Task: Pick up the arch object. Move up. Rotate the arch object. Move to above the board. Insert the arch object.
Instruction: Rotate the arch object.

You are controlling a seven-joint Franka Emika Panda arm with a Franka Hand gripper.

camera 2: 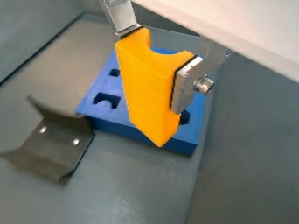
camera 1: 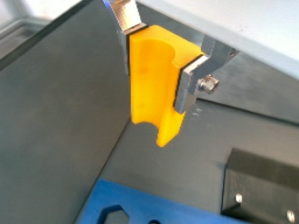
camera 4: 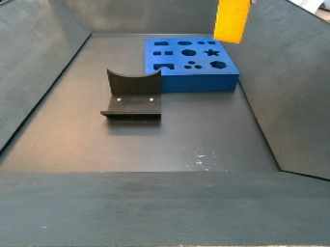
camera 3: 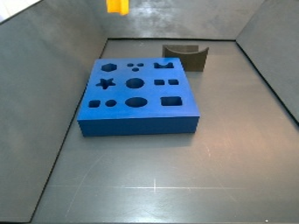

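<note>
The arch object (camera 1: 155,83) is a bright yellow block with a curved hollow. It is clamped between the two silver fingers of my gripper (camera 1: 160,54), which is shut on it and holds it high in the air. It shows the same way in the other wrist picture, the arch object (camera 2: 149,92) in the gripper (camera 2: 156,54). The board (camera 2: 111,109), a thick blue slab with shaped cut-outs, lies on the floor below. In both side views the arch object (camera 3: 118,6) (camera 4: 233,19) hangs at the frame's upper edge, well above the board (camera 3: 138,122) (camera 4: 194,79). The gripper is cut off there.
The dark fixture (camera 3: 184,55) (camera 4: 130,95) stands on the floor beside the board, and shows in both wrist views (camera 2: 47,140) (camera 1: 263,184). Grey sloped walls (camera 3: 52,52) enclose the floor on all sides.
</note>
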